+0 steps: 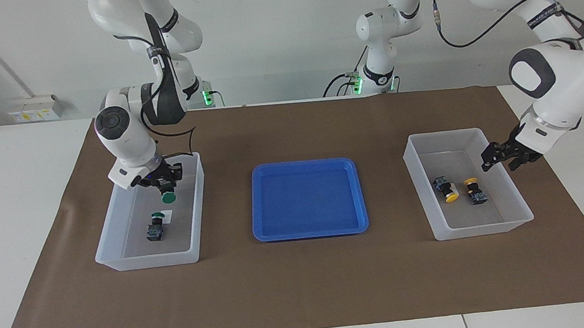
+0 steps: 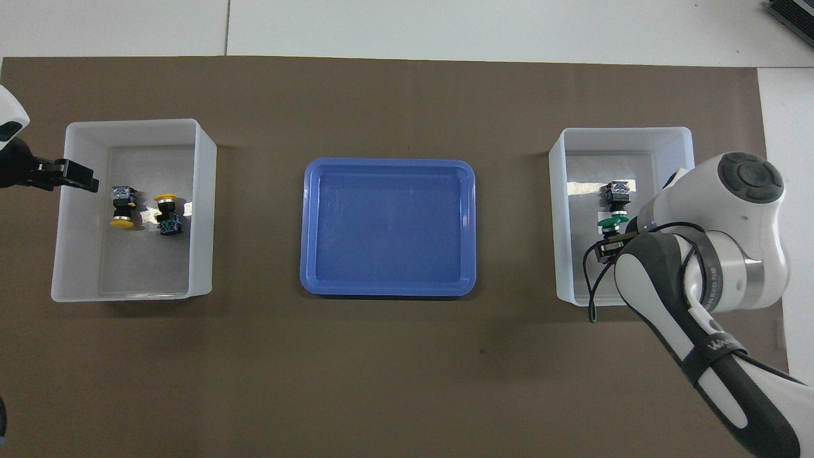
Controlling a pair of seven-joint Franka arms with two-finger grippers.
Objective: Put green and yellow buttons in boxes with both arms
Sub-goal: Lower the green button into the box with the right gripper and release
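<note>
Right arm bent down, right gripper (image 1: 164,183) pinching green-capped push-button switch (image 1: 169,197) over translucent white plastic bin (image 1: 191,208) at right arm's end. Second green-capped switch (image 1: 156,227) lying in same bin. Left arm angled down, left gripper (image 1: 500,157) hanging over rim of matching translucent bin (image 1: 418,175), fingers spread, nothing in them. Two yellow-capped switches (image 1: 444,188) (image 1: 474,190) lying inside that one. Shallow blue tray (image 1: 259,208) between bins.

Robotics lab bench: two white Franka arms (image 1: 132,124) bolted at a white table (image 1: 14,206) w/ brown mat (image 1: 301,278), bare wall, wall socket box (image 1: 37,108).
</note>
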